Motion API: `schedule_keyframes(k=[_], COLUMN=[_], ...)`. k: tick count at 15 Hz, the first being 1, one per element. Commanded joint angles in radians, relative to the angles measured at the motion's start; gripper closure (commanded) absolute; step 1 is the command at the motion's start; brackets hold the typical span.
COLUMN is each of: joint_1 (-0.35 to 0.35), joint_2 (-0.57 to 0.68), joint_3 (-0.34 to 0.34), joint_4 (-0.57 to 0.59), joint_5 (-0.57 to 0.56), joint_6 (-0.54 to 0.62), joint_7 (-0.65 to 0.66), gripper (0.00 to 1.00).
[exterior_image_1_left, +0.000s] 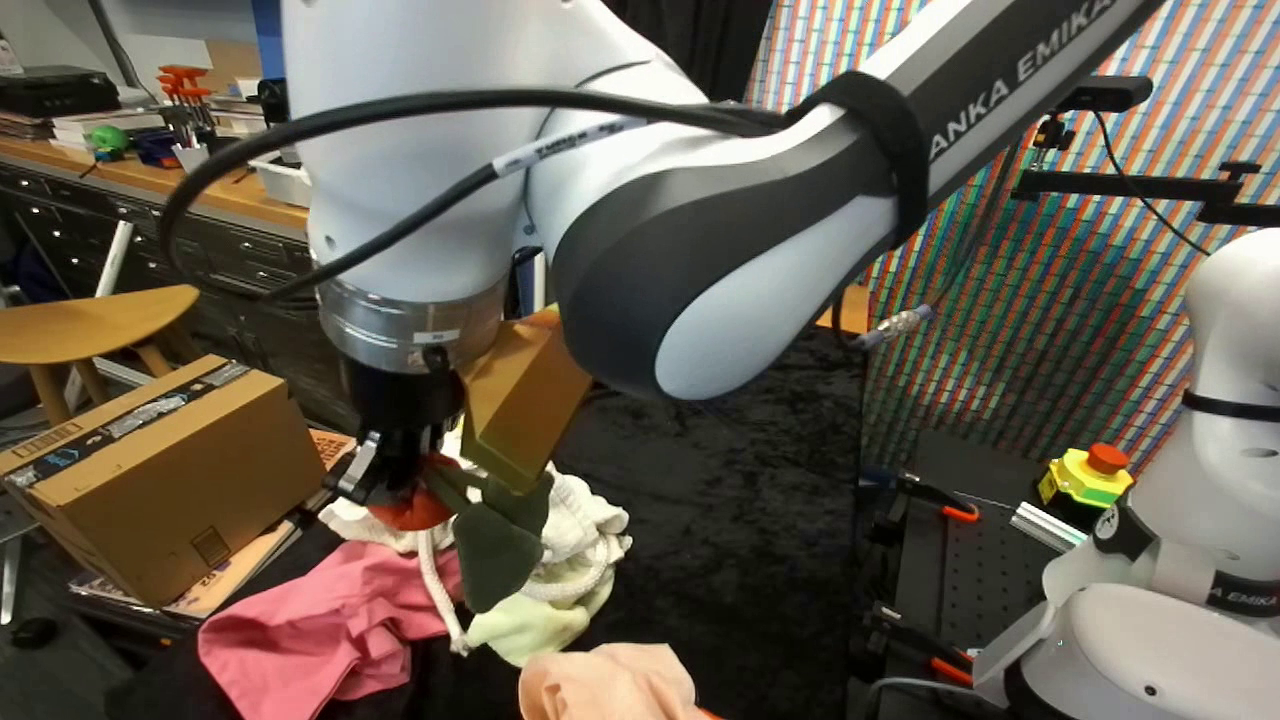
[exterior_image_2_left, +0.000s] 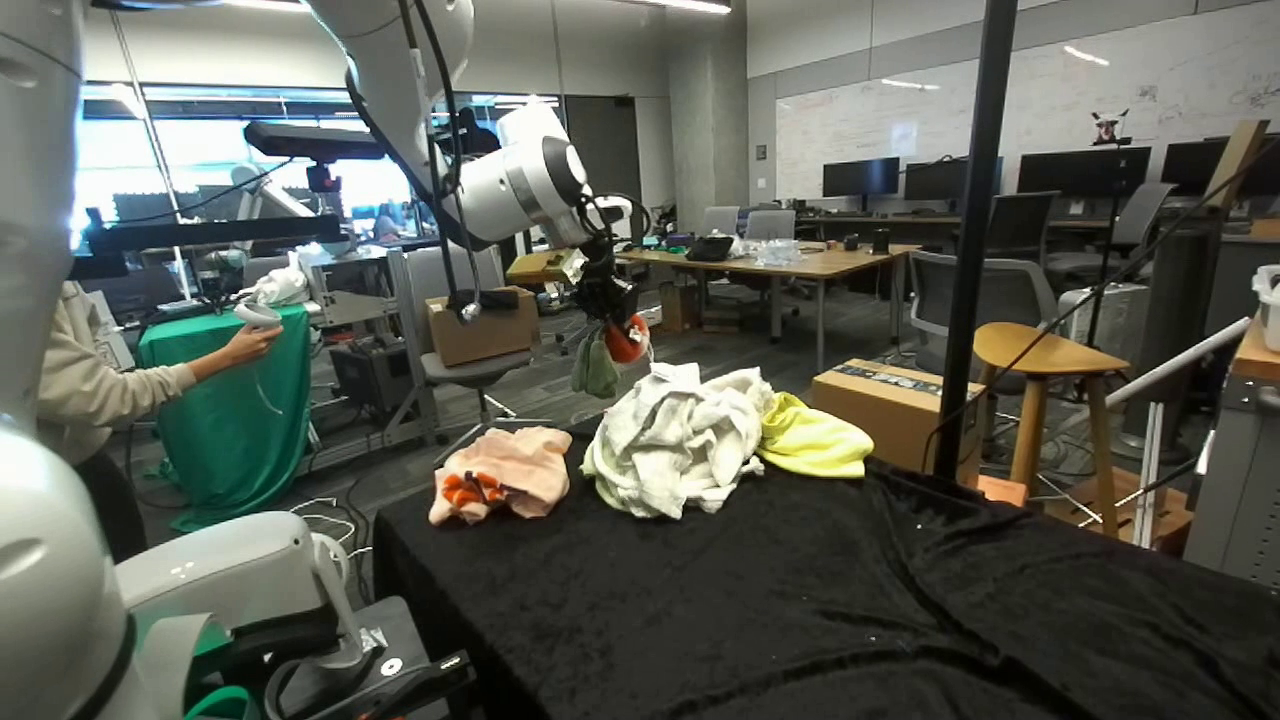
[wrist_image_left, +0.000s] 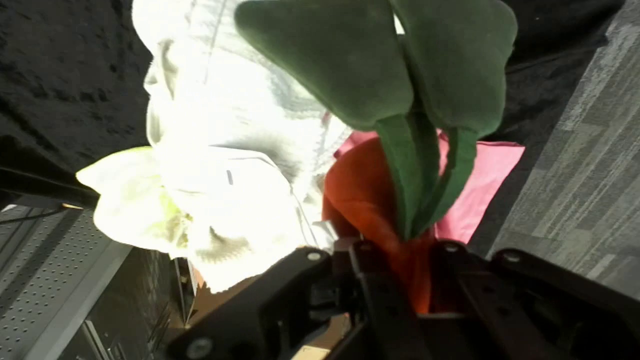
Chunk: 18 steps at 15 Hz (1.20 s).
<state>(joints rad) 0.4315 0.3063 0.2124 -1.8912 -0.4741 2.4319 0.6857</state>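
One broad, black-draped surface (exterior_image_2_left: 760, 620) spreads beneath the arm (exterior_image_1_left: 720, 260) I'm running from here. Next in size, I have a taped cardboard box (exterior_image_1_left: 170, 490) standing beside it in both exterior views. On the surface, a rumpled heap of white cloth (exterior_image_2_left: 680, 440) lies bunched up, with pink cloth (exterior_image_1_left: 320, 620) at its edge, peach cloth (exterior_image_2_left: 520, 465) just beside it and yellow cloth (exterior_image_2_left: 815, 440) touching another side. Smaller than these is the orange plush (wrist_image_left: 367, 185) with green leaves (wrist_image_left: 325, 65), which I have hanging over the white heap, leaves downward; I can't tell whether they brush the cloth. My pincer (wrist_image_left: 402, 250), pointing down, is closed on the plush's orange body; in the wrist view I see the fabric pinched between its fingers (wrist_image_left: 370, 280). Smallest for me, a white cord (exterior_image_1_left: 430, 580) dangles below the pincer in an exterior view, in front of the pink cloth; I can't tell what it belongs to.
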Motion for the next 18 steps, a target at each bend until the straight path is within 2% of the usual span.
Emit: schedule_keyframes(k=[1,6,11,15,18], joint_1=[0.054,0.062,0.05,0.035,0.028], joint_2=[0.086,0.185,0.261,0.283,0.283], joint_3=[-0.019,-0.062,-0.152,-0.199,-0.207], joint_4=[0.104,0.138,0.152,0.161,0.163], joint_5=[-0.002,0.02,0.018,0.034,0.052], joint_6=[-0.041,-0.064,-0.077,-0.078,-0.087], joint_7=[0.017,0.003,0.016,0.022,0.019], gripper=[0.95,0.95,0.96,0.96,0.97])
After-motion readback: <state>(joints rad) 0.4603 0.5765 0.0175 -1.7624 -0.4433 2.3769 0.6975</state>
